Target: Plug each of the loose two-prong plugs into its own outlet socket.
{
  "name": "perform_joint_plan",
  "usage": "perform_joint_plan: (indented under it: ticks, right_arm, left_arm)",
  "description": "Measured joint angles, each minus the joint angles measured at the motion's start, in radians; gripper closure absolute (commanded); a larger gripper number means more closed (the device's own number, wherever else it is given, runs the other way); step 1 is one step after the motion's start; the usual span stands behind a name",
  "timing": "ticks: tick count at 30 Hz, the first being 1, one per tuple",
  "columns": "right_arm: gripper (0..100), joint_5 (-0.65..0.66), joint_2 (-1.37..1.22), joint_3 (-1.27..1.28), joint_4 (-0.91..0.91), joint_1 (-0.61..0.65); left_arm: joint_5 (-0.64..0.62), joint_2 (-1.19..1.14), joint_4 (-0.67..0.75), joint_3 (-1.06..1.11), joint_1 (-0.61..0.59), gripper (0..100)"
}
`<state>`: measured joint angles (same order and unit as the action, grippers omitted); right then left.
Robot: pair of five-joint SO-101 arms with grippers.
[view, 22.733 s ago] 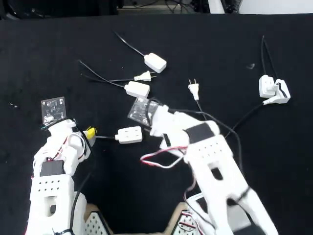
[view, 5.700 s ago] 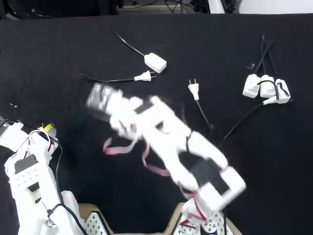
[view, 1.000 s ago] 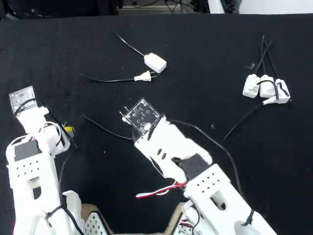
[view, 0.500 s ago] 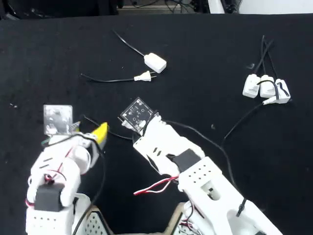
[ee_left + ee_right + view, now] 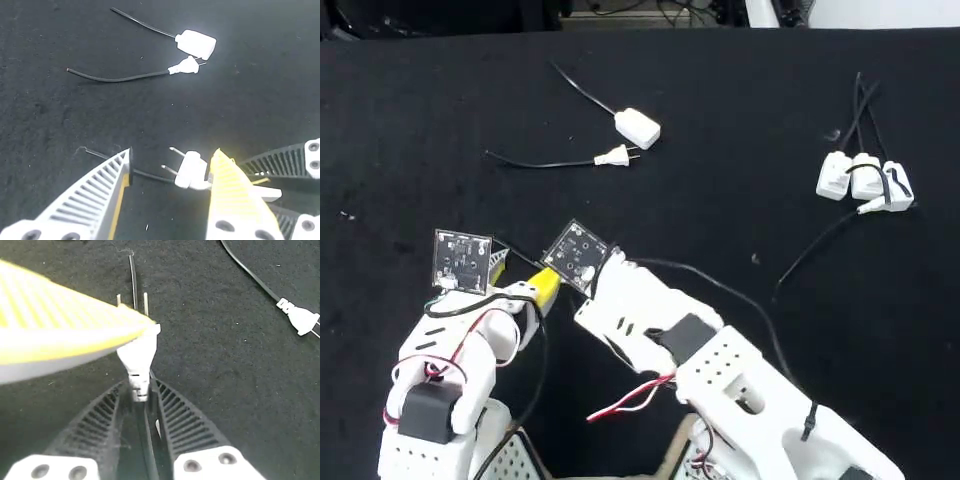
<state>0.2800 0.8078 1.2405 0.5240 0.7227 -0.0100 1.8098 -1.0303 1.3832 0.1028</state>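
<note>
Clamps the two-prong plug (image 5: pixel 138 357) by its cord end in the right gripper (image 5: pixel 140 390), with the left gripper (image 5: pixel 173 151) spread wide around that plug, both arms angled toward it.

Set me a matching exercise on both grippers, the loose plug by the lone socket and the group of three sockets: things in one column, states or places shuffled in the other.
Things
1. left gripper
2. right gripper
3. loose plug
4. three sockets

States or places
A. lying beside the lone socket
B. shut on the held plug
C. bunched together at the right of the high view
D. open, one finger on each side of the held plug

Pairs: 1-D, 2-B, 3-A, 4-C.
</note>
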Motion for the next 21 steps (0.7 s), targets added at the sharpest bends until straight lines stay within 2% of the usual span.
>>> perform_joint_plan:
  ticks: [4,12,21]
  right_arm:
    - [98.8,0.0,0.0,0.0,0.002,0.003]
    - [98.8,0.002,-0.002,0.0,0.075,0.003]
    - [98.8,0.002,0.0,0.0,0.075,0.008]
  left_arm:
    - [0.0,-0.002,0.005,0.058,-0.009,74]
    - [0.038,0.0,0.083,0.167,-0.11,74]
    - [0.04,0.0,0.084,0.169,-0.11,74]
